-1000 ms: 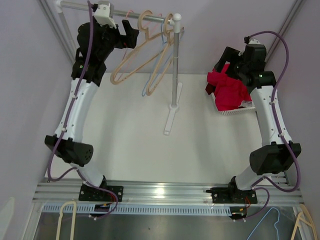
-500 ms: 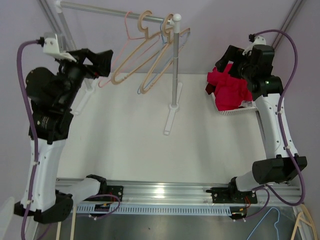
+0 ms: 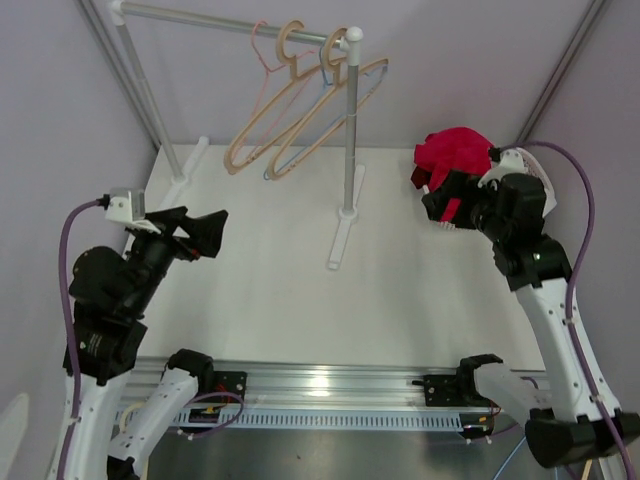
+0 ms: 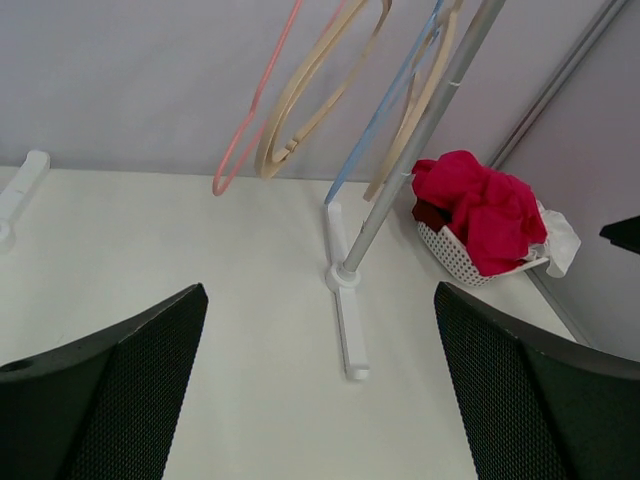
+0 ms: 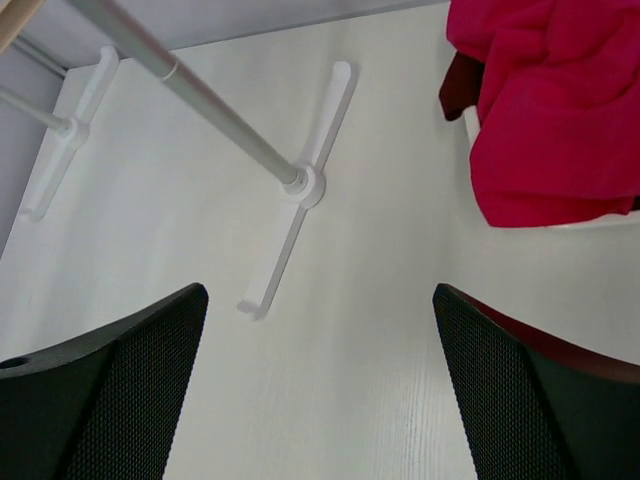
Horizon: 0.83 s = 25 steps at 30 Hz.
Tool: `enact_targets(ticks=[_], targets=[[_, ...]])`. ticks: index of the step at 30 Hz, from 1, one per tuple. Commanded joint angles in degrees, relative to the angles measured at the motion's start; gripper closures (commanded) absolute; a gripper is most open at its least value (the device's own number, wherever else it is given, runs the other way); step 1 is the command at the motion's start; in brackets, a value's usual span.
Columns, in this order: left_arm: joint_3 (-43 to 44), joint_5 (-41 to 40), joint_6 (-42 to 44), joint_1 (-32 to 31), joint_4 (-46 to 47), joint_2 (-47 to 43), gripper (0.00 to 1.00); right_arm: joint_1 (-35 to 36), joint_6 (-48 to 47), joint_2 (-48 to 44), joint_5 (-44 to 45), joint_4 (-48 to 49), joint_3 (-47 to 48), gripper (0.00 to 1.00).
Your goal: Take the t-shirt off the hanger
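Observation:
The red t-shirt (image 3: 455, 152) lies bunched in a white basket (image 4: 450, 255) at the back right. It also shows in the left wrist view (image 4: 480, 205) and the right wrist view (image 5: 555, 110). Several bare hangers (image 3: 268, 122), pink, beige and blue, hang on the rail (image 3: 220, 20); they show in the left wrist view (image 4: 300, 110) too. My left gripper (image 3: 200, 235) is open and empty above the table's left side, far from the rack. My right gripper (image 3: 443, 197) is open and empty just in front of the basket. Both wrist views show the jaws spread wide with nothing between them.
The rack's right post (image 3: 349, 130) stands mid-table on a long white foot (image 3: 340, 240); its left post (image 3: 150, 110) and foot (image 3: 188, 160) are at the back left. More hangers lie below the near rail. Grey walls close in on both sides.
Both arms have drawn back toward the near edge. The left gripper dropped from the rail and hangers to the left. The right gripper backed off the basket and t-shirt. The hangers swung.

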Motion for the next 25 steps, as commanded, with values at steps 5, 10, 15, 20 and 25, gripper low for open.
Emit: enact_targets(ticks=[5,10,15,20,25], targets=[[-6.3,0.6,-0.9,-0.4,-1.7,-7.2,0.00,1.6,0.4,-21.5,6.3,5.0,-14.5,0.01],[-12.7,2.4,-1.2,-0.4,0.8,-10.9,0.00,1.8,-0.2,-23.9,5.8,3.9,-14.9,0.01],[-14.2,2.9,-0.5,-0.4,0.9,-11.3,0.00,2.2,-0.2,-22.5,5.7,3.2,-14.2,0.00],[-14.0,2.7,-0.3,-0.4,1.4,-10.6,0.01,2.2,-0.3,-22.0,6.9,2.7,-13.9,0.01],[-14.0,2.5,0.1,-0.4,1.6,-10.1,0.00,2.3,-0.6,-21.1,5.6,3.9,-14.3,0.00]])
